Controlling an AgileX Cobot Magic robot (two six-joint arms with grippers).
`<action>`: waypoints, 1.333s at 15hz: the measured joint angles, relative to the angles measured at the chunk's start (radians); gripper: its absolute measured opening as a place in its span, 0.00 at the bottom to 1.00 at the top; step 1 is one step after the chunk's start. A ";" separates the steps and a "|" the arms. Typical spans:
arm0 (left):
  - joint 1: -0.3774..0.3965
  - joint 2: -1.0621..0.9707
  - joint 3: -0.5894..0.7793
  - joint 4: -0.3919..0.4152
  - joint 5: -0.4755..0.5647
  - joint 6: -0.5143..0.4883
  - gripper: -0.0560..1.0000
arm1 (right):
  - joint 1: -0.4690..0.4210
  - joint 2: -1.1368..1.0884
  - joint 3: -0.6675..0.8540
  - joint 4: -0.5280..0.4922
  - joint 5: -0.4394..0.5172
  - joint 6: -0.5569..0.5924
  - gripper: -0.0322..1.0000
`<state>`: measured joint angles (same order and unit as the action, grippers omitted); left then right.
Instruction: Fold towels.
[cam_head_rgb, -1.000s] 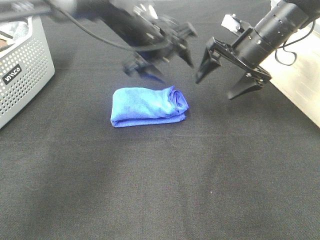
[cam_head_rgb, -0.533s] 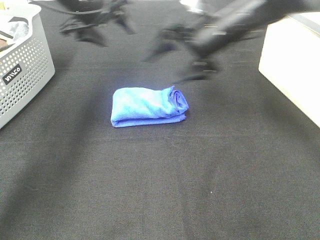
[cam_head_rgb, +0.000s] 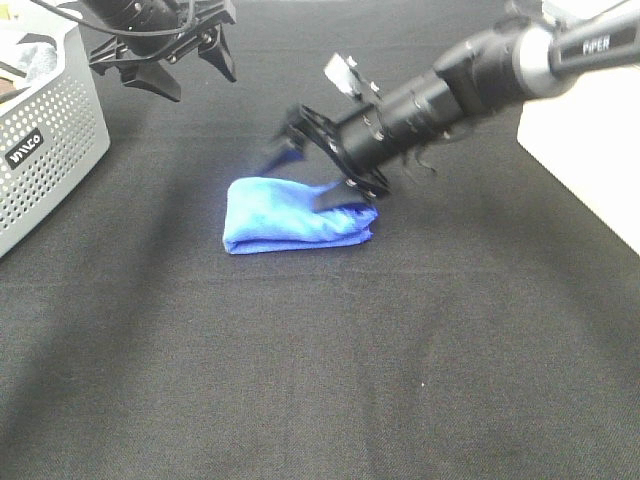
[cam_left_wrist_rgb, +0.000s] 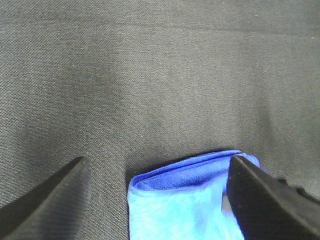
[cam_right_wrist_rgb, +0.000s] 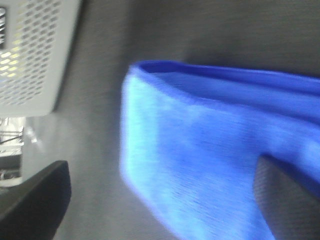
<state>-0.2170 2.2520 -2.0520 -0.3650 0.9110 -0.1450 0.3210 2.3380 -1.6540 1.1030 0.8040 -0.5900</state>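
Note:
A bright blue towel (cam_head_rgb: 285, 215) lies folded into a thick bundle on the black table, its right end rolled. My right gripper (cam_head_rgb: 312, 172) reaches across from the right and stands open low over that rolled end. One of its fingers (cam_head_rgb: 338, 197) overlaps the towel's top, the other hangs past the far edge. In the right wrist view the towel (cam_right_wrist_rgb: 210, 150) fills the space between the open fingers (cam_right_wrist_rgb: 32, 202). My left gripper (cam_head_rgb: 195, 80) hovers open at the far left back, away from the towel. Its wrist view shows the towel (cam_left_wrist_rgb: 185, 200) below, between its spread fingers (cam_left_wrist_rgb: 45, 200).
A grey perforated basket (cam_head_rgb: 50, 140) stands at the left edge, also seen as the basket (cam_right_wrist_rgb: 35, 50) in the right wrist view. A white box (cam_head_rgb: 590, 140) sits at the right edge. Black cloth (cam_head_rgb: 320, 380) covers the table in front of the towel.
My left gripper pulled back from above the towel to the far left. My right gripper swung left and down onto the towel's rolled end. The towel stayed put.

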 joint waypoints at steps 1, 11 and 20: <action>0.000 0.000 0.000 0.000 0.003 0.000 0.73 | -0.033 0.001 0.000 -0.032 -0.001 0.008 0.93; 0.000 -0.031 0.000 0.015 0.104 0.049 0.73 | -0.115 -0.064 0.000 -0.296 0.058 0.109 0.93; -0.004 -0.284 0.059 0.161 0.298 0.128 0.73 | -0.115 -0.347 0.000 -0.599 0.336 0.353 0.93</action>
<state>-0.2210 1.9680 -1.9930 -0.2040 1.2090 -0.0170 0.2060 1.9910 -1.6540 0.5040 1.1400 -0.2370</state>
